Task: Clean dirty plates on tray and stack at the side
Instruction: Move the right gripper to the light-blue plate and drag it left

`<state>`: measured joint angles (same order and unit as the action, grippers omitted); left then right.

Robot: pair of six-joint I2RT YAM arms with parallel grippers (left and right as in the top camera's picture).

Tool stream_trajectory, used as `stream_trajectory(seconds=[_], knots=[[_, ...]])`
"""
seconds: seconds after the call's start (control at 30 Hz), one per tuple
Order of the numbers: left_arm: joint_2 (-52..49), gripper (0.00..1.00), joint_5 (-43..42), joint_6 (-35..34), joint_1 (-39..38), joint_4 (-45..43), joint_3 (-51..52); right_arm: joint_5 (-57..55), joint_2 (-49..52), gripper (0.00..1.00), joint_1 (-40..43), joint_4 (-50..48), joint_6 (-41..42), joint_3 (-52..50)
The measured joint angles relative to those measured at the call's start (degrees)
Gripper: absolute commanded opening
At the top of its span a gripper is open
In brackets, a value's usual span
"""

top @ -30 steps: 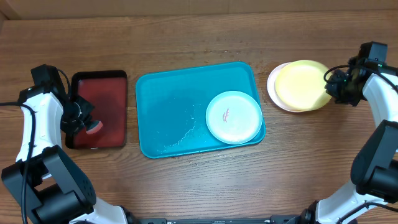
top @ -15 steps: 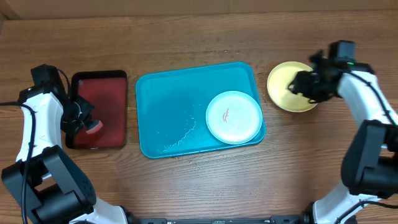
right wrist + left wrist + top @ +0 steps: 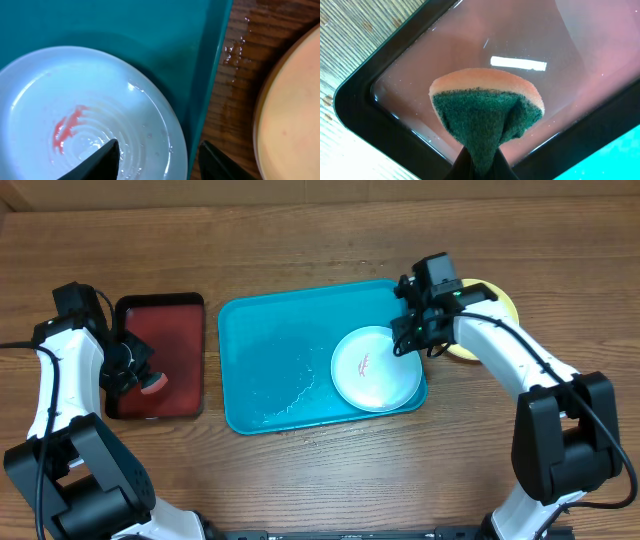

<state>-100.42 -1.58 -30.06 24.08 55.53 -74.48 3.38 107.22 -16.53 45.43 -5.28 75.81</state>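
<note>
A pale blue plate [image 3: 375, 368] with a small red smear [image 3: 67, 127] lies at the right end of the teal tray [image 3: 270, 350]. My right gripper [image 3: 412, 340] hovers over that plate's right rim. It is open, one finger over the plate [image 3: 85, 115] and the other over the wood past the tray's edge. Right of the tray, a yellow-green plate [image 3: 492, 300] lies on the table, partly hidden by my right arm. At the left, my left gripper [image 3: 140, 383] is shut on a green and orange sponge [image 3: 487, 112].
A dark red tray with a black rim [image 3: 160, 350] lies left of the teal tray, under the sponge. Water drops sit on the wood [image 3: 235, 47] between the teal tray and the plate at the side. A cardboard wall runs along the far edge.
My right gripper has left the yellow-green plate at the side and moved left to the pale blue plate's rim on the tray. The left arm and sponge have not moved.
</note>
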Motion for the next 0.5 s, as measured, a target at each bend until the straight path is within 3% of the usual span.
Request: stream_trajectory(seconds=[0.1, 0.3, 0.5], knots=[[0.0, 0.04, -0.17, 0.0, -0.09, 0.02, 0.0, -2.43, 0.0, 0.48, -0.26, -0.11, -0.04, -1.09], [0.0, 0.04, -0.2, 0.0, -0.09, 0.0, 0.0, -3.63, 0.0, 0.28, -0.11, 1.22, 0.5, -3.43], [0.0, 0.04, -0.22, 0.0, -0.09, 0.02, 0.0, -3.61, 0.0, 0.26, -0.11, 1.29, 2.25, -3.52]])
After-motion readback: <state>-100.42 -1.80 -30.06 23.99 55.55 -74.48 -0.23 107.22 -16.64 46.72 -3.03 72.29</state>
